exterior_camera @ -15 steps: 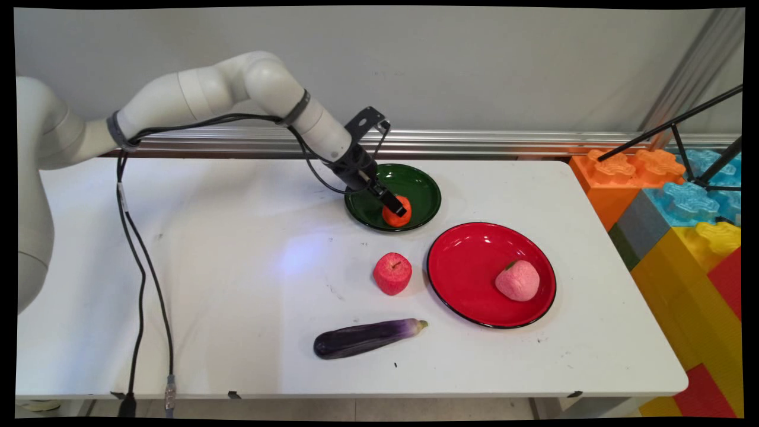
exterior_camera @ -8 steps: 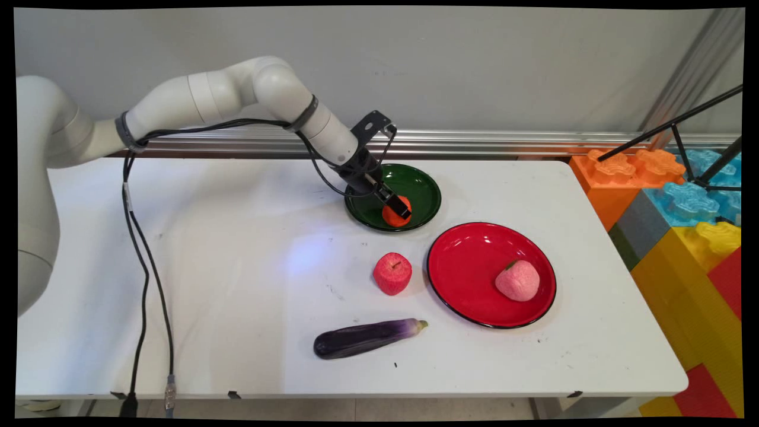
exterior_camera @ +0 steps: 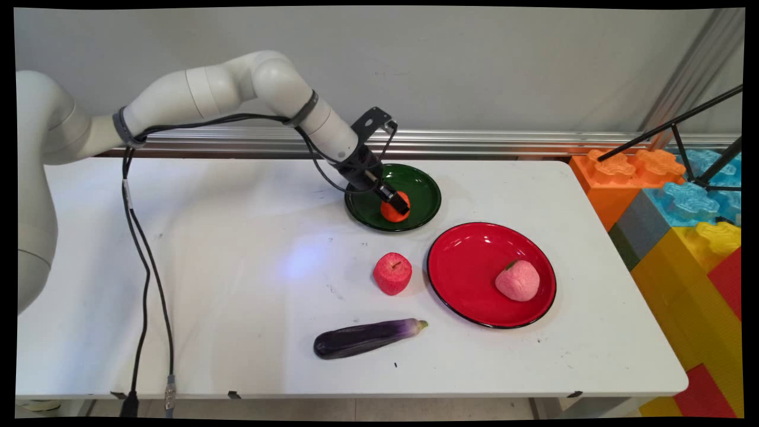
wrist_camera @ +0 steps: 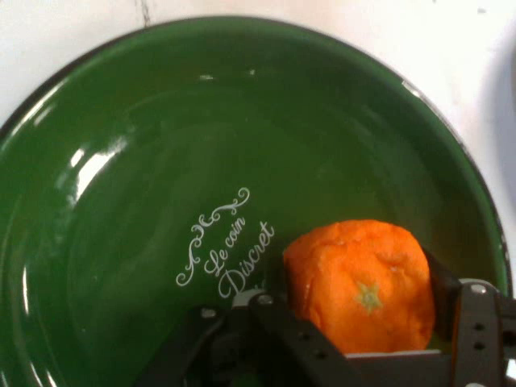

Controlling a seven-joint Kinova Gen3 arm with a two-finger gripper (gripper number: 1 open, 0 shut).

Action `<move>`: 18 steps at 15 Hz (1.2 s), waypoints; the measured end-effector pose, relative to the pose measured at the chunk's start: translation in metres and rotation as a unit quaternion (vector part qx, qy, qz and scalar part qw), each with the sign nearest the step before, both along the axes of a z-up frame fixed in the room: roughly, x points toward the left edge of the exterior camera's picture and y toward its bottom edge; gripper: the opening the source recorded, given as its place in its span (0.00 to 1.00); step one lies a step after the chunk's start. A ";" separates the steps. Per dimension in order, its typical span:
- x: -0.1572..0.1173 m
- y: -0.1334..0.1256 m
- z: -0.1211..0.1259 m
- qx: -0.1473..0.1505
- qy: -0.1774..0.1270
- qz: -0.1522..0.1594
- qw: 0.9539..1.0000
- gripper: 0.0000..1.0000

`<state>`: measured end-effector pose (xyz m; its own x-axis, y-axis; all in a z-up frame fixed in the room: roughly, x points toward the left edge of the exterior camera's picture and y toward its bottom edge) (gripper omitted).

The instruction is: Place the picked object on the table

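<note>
**Pincer clamped on an orange in the green plate**

Where the white arm reaches down over the far middle of the table, the black two-finger pincer (wrist_camera: 359, 310) is closed around a round orange toy fruit with a small green star-shaped stem mark (wrist_camera: 360, 284), one finger pressed to each side of it. The fruit sits within the glossy dark green round plate (exterior_camera: 422, 188), low over its near part; whether it touches the plate's surface cannot be told. On the plate's floor, beside the fruit in the hand view, white script reads "Le coin Discret" under a curled flourish.

Nearer the camera on the white table (exterior_camera: 237, 284), a red toy apple (exterior_camera: 392, 273) stands just left of a red round plate with a black rim (exterior_camera: 468, 261), which carries a pale pink toy peach (exterior_camera: 517, 280). A dark purple eggplant (exterior_camera: 367, 337) lies nearest the front edge. Large coloured building blocks (exterior_camera: 682, 225) are stacked off the table's right end.
</note>
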<state>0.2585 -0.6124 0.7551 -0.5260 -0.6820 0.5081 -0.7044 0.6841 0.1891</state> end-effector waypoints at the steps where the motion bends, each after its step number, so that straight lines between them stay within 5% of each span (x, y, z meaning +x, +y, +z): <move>1: -0.001 -0.001 0.005 -0.003 0.001 -0.001 1.000 0.00; 10: -0.002 -0.006 0.088 -0.049 0.023 -0.025 0.998 0.00; 18: 0.013 0.021 0.142 -0.051 0.037 -0.049 0.997 0.00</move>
<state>0.2711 -0.5910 0.8972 -0.5455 -0.5721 0.6126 -0.6206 0.7669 0.1635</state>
